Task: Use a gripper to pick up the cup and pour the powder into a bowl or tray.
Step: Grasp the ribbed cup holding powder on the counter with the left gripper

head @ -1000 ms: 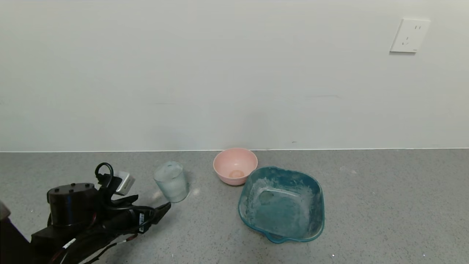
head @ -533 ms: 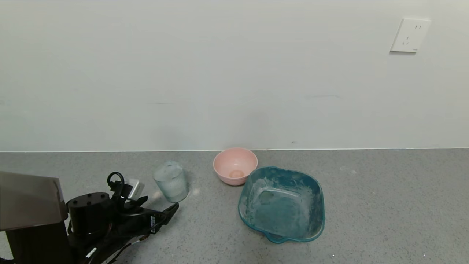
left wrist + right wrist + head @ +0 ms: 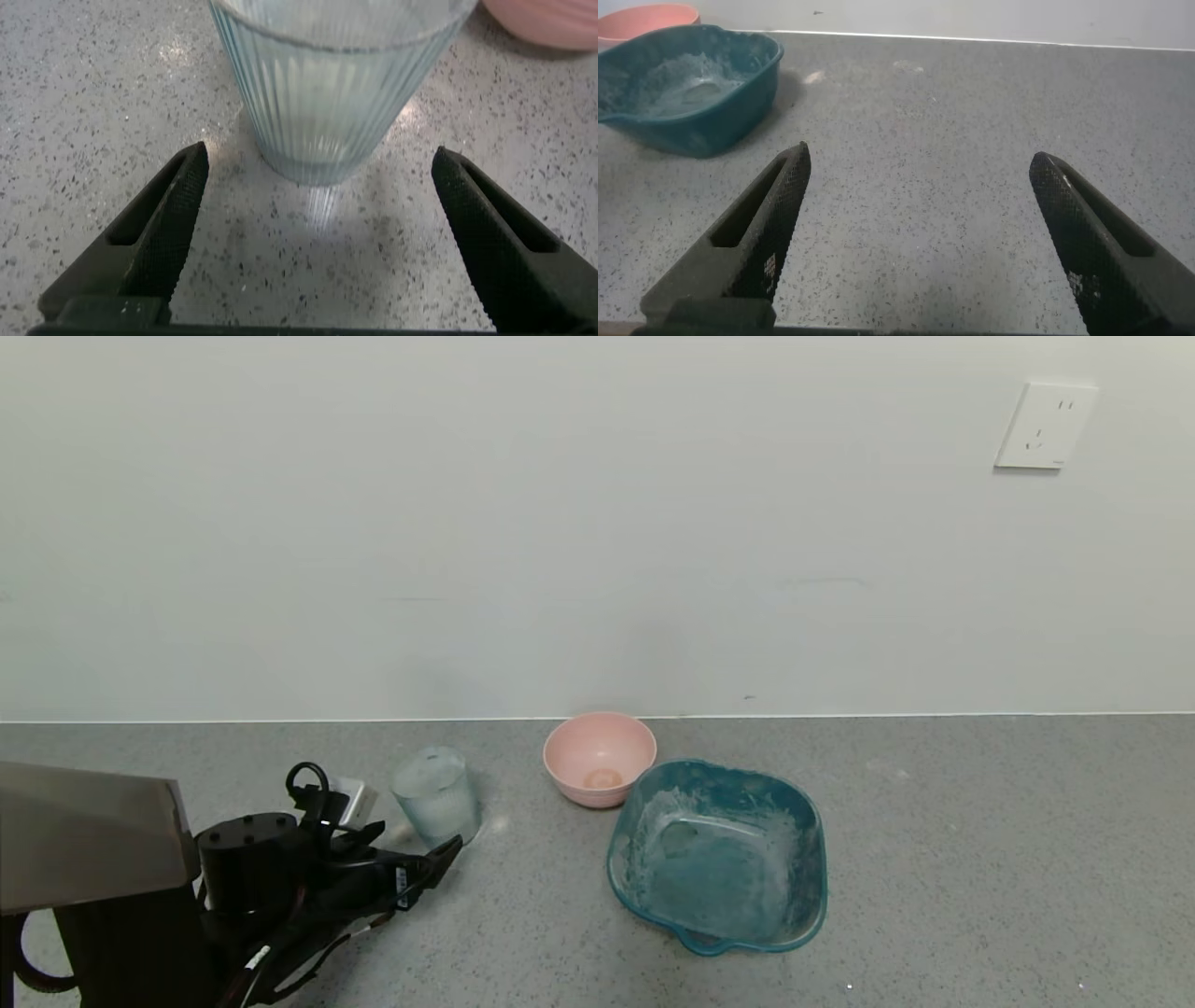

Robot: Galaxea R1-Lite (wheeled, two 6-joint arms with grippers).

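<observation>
Ribbed cup (image 3: 334,84) just beyond left claw's (image 3: 318,201) spread fingers.

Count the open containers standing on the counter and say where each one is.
3. The ribbed cup stands to the left, just ahead of the open left end effector. The pink bowl sits near the wall. The teal dish lies in front of it, to the right.

A round pink bowl (image 3: 599,758) sits upright on the grey speckled bench (image 3: 980,859), near the pale wall (image 3: 560,523). A small orange-tan patch, possibly residue, lies at its bottom. A white socket plate (image 3: 1044,427) is mounted on the wall's upper right.
</observation>
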